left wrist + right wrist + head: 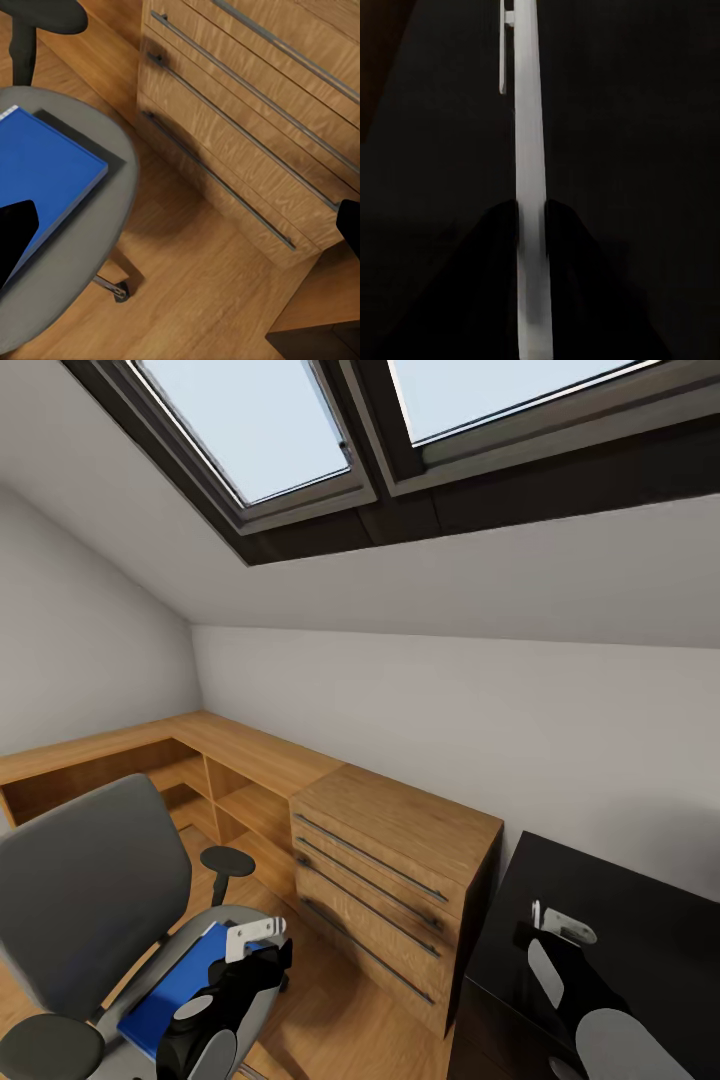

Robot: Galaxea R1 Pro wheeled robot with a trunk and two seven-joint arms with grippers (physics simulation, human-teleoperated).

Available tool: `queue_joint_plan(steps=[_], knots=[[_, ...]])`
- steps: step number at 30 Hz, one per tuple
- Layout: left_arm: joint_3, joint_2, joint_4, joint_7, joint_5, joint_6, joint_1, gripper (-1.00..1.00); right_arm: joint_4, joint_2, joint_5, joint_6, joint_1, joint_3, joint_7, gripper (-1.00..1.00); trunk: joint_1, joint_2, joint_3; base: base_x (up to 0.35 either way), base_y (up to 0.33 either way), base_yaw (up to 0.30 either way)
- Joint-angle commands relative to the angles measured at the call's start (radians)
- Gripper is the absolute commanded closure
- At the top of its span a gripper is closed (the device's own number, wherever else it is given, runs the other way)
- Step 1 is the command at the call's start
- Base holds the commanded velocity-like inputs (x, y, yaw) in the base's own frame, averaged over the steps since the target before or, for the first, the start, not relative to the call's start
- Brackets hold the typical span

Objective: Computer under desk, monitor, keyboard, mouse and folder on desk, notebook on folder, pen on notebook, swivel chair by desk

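Left gripper (262,938): your left arm hangs over the swivel chair's seat; in the left wrist view the two dark fingertips (15,232) sit at opposite edges of the frame, so the jaws stand wide apart with nothing between them.
Right gripper (545,920): your right arm is over the near end of the desk; in the right wrist view the dark fingers (499,247) press on either side of a thin white stick, so the jaws are closed on the pen (529,187).
Pen: it runs straight out from between your fingers, its clip near the far end, above the black desk top.
Folder (41,180): bright blue, lying flat on the seat just under your left gripper; one corner reaches toward the seat's edge.
Swivel chair (85,880): grey back and seat, black armrests, on the wooden floor (195,285) beside the light-wood drawer chest (395,880).
Desk (610,920): black top at your right, just beside the drawer chest, with a narrow gap between them.
Skylight windows (260,420): set in the sloped ceiling overhead.
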Motion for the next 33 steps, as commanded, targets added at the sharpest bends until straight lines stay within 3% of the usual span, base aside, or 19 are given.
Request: queue_joint_plan(steps=[1,2,24,29,33], knots=[[-0.002,0.001,-0.001,0.010,0.009,0.001,-0.001,-1.00,-0.002,0.000,-0.011,0.003,0.000,0.000,-0.002,1.00,0.000,-0.001,-0.001,0.000,0.000,0.000],[-0.002,0.001,-0.001,0.010,0.009,0.001,-0.001,-1.00,-0.002,0.000,-0.011,0.002,0.000,0.000,-0.002,-1.00,0.000,-0.001,-0.001,0.000,0.000,0.000],[0.000,0.003,-0.001,0.010,0.009,0.001,-0.001,-1.00,-0.016,-0.001,-0.011,-0.002,0.000,0.000,-0.007,-1.00,0.000,-0.001,-0.001,0.000,0.000,0.000],[0.001,0.003,-0.001,0.010,0.009,0.001,-0.001,-1.00,-0.114,0.003,-0.011,0.011,0.000,-0.001,-0.009,-1.00,0.000,-0.001,-0.001,0.000,0.000,0.000],[0.001,0.003,-0.001,0.010,0.009,0.001,-0.001,-1.00,-0.186,0.006,-0.013,0.075,0.002,-0.002,-0.009,-1.00,0.000,-0.001,-0.001,0.000,0.000,0.000]])
